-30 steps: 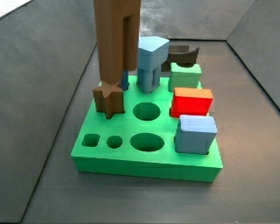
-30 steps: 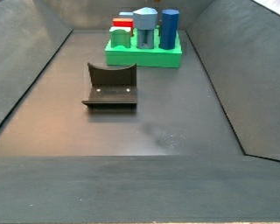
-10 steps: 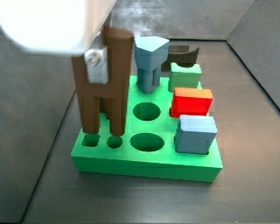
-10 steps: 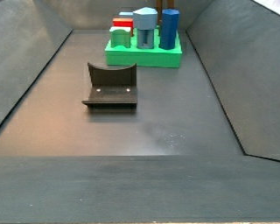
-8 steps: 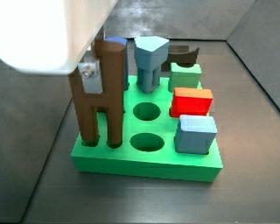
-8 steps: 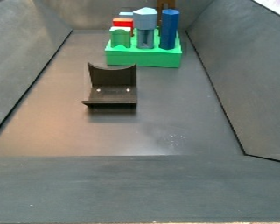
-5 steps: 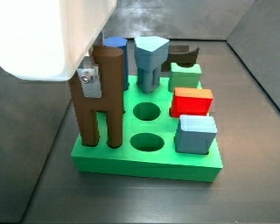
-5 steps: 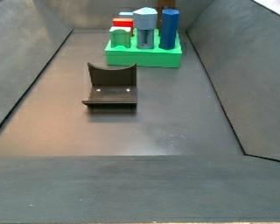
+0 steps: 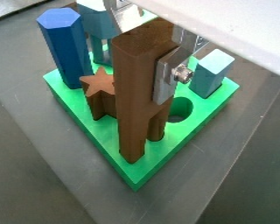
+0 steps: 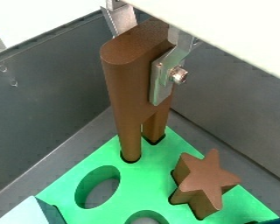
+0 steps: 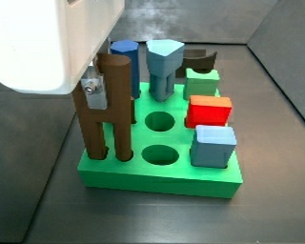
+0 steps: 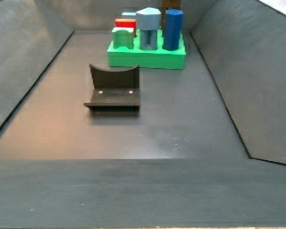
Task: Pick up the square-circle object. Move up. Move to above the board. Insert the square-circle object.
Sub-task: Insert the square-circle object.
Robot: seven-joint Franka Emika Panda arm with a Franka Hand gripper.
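The square-circle object (image 11: 107, 110) is a tall dark-brown block with two legs. It stands upright at a front corner of the green board (image 11: 155, 179). The ends of its legs meet the board's top at two small holes; I cannot tell how deep they sit. My gripper (image 11: 102, 91) is shut on its upper part. In both wrist views a silver finger (image 9: 174, 70) (image 10: 168, 75) is pressed flat on the side of the object (image 9: 143, 96) (image 10: 133, 87). The board shows there too (image 9: 140, 175) (image 10: 122, 162).
On the board are a brown star peg (image 9: 99, 84) (image 10: 205, 180), a blue hexagonal peg (image 9: 63, 44), a light-blue peg (image 11: 164, 65), a red block (image 11: 209, 111), a light-blue block (image 11: 213, 145) and open round holes (image 11: 158, 153). The fixture (image 12: 113, 88) stands on the floor.
My gripper has come down with the square-circle object. Its legs now stand lower on the board's corner holes, and the blue peg behind it has come into sight.
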